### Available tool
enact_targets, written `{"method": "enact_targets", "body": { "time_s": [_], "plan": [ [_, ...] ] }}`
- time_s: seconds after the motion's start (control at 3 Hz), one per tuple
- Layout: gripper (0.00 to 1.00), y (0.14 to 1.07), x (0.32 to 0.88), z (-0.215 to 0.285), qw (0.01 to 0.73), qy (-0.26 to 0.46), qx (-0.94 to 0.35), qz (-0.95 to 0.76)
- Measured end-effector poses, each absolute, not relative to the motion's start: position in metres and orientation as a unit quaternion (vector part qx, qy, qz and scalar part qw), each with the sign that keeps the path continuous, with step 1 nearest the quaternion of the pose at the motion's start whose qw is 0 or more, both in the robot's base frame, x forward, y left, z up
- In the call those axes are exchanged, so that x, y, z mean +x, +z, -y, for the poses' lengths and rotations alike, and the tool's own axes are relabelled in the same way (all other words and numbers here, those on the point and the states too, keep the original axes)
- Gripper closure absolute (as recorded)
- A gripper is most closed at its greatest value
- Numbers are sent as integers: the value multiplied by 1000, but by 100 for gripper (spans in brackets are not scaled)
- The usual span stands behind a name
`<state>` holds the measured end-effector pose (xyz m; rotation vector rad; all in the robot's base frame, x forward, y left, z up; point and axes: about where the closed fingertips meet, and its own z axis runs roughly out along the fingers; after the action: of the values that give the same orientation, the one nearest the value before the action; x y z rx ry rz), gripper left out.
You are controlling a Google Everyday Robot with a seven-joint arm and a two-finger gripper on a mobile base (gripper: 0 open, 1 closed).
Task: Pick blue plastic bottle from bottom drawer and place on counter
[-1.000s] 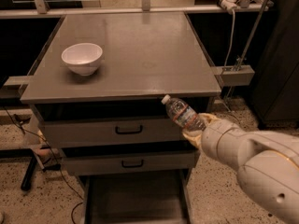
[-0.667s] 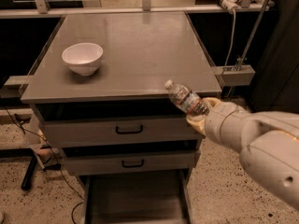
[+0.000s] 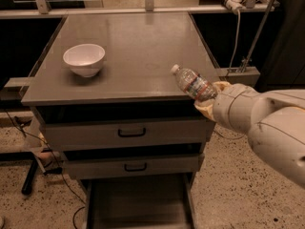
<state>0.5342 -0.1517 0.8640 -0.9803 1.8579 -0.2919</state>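
Camera view: pincer (image 3: pixel 209 98) grasps the blue plastic bottle (image 3: pixel 193 84), tilted, over the right front edge of the counter (image 3: pixel 138 42).

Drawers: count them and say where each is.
3: top drawer under the counter, middle drawer below it, bottom drawer lowest, pulled out. Tool holds bottle by counter's right edge.

End effector (image 3: pixel 206 102) (at counter (image 3: pixel 133 42) corner) hides blue plastic bottle (image 3: pixel 193 84) base — bottom drawer (image 3: pixel 138 205) cropped.
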Motion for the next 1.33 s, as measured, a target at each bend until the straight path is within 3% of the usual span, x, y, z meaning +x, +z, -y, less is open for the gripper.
{"method": "enact_targets", "body": {
  "time_s": [0.33,0.67,1.33],
  "plan": [
    [100,875,550,164,489,-126,-391,-769],
    [100,908,601,182,495,-135,-375,-772],
    [100,925,614,158,502,-132,-393,-759]
  ]
}}
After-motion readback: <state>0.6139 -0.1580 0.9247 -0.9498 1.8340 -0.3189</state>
